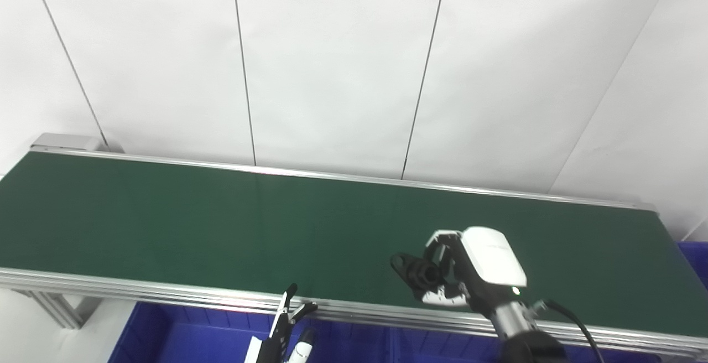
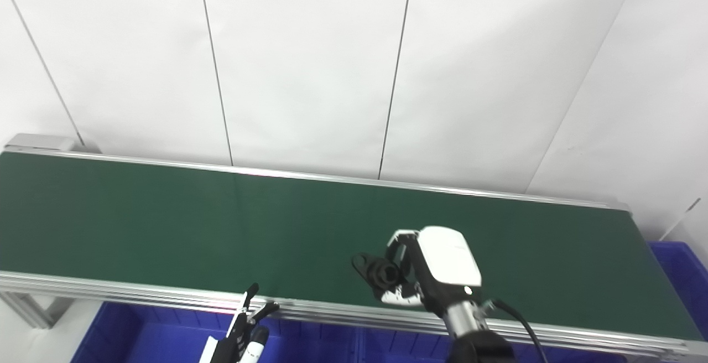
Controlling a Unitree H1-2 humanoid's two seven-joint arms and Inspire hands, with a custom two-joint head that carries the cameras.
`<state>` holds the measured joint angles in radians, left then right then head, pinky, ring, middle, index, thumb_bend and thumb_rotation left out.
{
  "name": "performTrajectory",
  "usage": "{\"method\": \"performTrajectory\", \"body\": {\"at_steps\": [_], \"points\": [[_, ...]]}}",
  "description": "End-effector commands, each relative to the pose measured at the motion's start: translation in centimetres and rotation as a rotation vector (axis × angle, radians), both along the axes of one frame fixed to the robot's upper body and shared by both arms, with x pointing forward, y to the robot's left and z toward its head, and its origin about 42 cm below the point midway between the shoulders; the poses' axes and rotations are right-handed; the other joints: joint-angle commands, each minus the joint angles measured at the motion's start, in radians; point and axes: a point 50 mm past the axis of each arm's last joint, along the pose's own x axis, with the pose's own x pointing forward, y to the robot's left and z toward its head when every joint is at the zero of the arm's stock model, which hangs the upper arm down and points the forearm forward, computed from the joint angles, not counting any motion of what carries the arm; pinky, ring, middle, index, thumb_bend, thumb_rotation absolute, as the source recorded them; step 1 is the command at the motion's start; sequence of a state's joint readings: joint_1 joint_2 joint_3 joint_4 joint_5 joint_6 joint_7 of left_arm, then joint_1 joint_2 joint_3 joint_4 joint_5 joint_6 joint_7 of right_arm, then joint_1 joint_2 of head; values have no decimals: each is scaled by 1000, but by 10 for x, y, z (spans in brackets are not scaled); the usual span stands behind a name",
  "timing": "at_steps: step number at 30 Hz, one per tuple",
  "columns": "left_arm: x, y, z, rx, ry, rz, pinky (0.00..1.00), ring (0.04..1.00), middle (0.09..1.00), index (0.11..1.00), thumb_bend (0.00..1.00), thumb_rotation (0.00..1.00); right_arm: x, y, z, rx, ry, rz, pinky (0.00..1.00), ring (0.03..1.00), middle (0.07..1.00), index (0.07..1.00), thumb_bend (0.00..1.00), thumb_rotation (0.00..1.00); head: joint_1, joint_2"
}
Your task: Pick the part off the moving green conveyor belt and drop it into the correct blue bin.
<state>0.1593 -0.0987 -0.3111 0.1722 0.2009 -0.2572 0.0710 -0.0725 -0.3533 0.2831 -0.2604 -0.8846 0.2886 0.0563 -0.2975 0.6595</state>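
The pick seems to be done: a small black part (image 1: 423, 274) is pinched in the fingers of the right hand (image 1: 462, 269), which is held above the near side of the green conveyor belt (image 1: 166, 219). No other part is seen on the belt. The drop is judged to be left, into a blue bin (image 1: 182, 335) below the near rail. The left hand (image 1: 285, 330) is kept low over this bin, with fingers spread and nothing held.

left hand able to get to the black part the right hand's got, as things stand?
Probably not directly. The black part sits inside the right hand, whose fingers wrap it over the belt. The left hand waits low over the blue bin, apart from it.
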Motion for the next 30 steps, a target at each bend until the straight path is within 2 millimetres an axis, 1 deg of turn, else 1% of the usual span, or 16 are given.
{"method": "performTrajectory", "body": {"at_steps": [1,2,3,4,5,7,8,9,11,14,17,21,23,24,26,30], "points": [[-14,-17,11,-65,-7,-9,1000,914,858,1000,508,932,-8,5,15,-12,-52,30,278,358,450,492,494,161,-21,18],[-13,-15,13,-56,-13,-11,1000,914,859,1000,508,936,-12,6,13,-15,-49,31,278,358,450,492,494,161,-32,28],[-11,-12,16,-48,-17,-12,1000,915,860,1000,512,949,-15,9,14,-16,-50,34,278,357,446,491,495,160,-67,60],[-10,-10,19,-44,-18,-12,1000,916,861,1000,520,953,-17,11,14,-16,-51,35,270,347,434,491,495,159,-67,60],[-8,-7,23,-35,-17,-12,1000,917,862,1000,525,955,-20,13,14,-17,-48,36,266,342,428,490,495,159,-103,90],[-4,-1,29,-13,-25,-12,1000,921,862,1000,542,962,-25,16,14,-22,-43,36,232,298,392,490,497,156,-128,109],[-3,1,32,-3,-33,-12,1000,916,854,1000,529,968,-27,18,14,-25,-42,36,214,278,374,489,498,154,-137,116],[0,3,35,2,-36,-11,1000,915,851,1000,524,971,-29,18,14,-33,-36,32,208,271,368,489,498,153,-158,135],[3,8,40,4,-35,-10,1000,912,845,1000,517,966,-31,19,16,-46,-28,27,197,260,355,489,498,155,-172,153],[8,12,46,2,-23,-11,1000,911,847,1000,508,961,-37,15,13,-73,15,4,189,252,348,488,498,157,-186,168],[9,15,49,1,-15,-14,1000,918,852,1000,463,952,-41,10,9,-88,62,-13,182,244,346,489,497,159,-187,168],[9,16,48,2,-9,-18,1000,918,849,1000,436,948,-44,2,-1,-107,108,-39,266,355,458,493,496,159,-179,160],[8,16,47,1,-6,-18,1000,919,847,1000,433,939,-42,-3,-7,-121,119,-56,253,335,437,493,496,158,-173,152],[8,16,47,1,-5,-18,1000,921,845,1000,436,935,-41,-6,-10,-132,124,-64,204,272,370,490,497,158,-173,152],[8,16,46,0,-4,-18,1000,920,842,1000,438,931,-39,-10,-15,-157,134,-74,168,230,325,487,498,158,-173,152],[8,15,44,-2,-4,-17,1000,919,838,1000,441,922,-34,-18,-22,-284,164,-111,181,251,357,490,499,161,-167,145]]}}
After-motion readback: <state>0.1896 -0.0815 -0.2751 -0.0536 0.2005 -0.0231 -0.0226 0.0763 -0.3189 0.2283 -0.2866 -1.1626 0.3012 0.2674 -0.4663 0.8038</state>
